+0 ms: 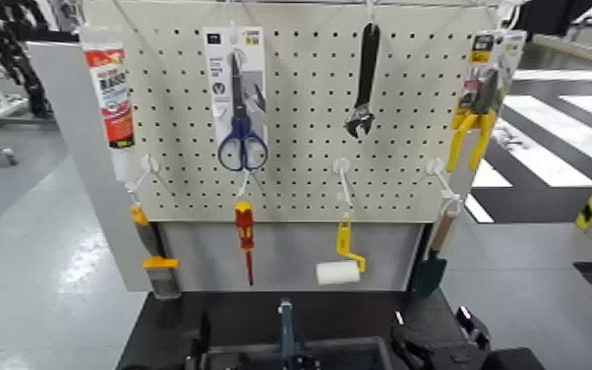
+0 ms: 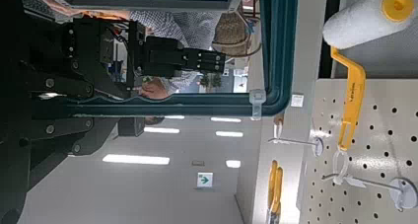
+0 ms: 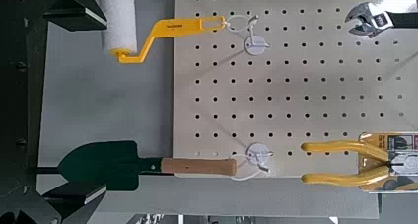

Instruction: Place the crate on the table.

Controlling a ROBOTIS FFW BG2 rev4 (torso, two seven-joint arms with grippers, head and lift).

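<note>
The left gripper is seen at the bottom edge of the head view, just beside the left end of the crate. The right gripper is seen at the crate's right end. Whether either gripper is clamped on the crate or released cannot be told, since only dark parts of them are shown.

Only the grey rim of the crate and its thin teal upright bar are caught, low in the head view and between the two grippers. The crate is placed at the near edge of the black table; it appears to be over the tabletop, but whether it rests there cannot be made out. In the left wrist view the teal bar is shown close up, with the dark body of the gripper beside it.

Behind the tabletop a grey back panel is stood upright, and a cream pegboard is mounted above it. On the upper row are hung:
- a sealant tube
- blue-handled scissors
- a black adjustable wrench
- yellow-handled pliers

On the lower hooks are hung:
- a scraper
- a red and yellow screwdriver
- a yellow-handled paint roller
- a green trowel with a wooden handle

The roller, trowel, pliers and wrench are shown again in the right wrist view against the pegboard. A grey floor is spread around the table.
</note>
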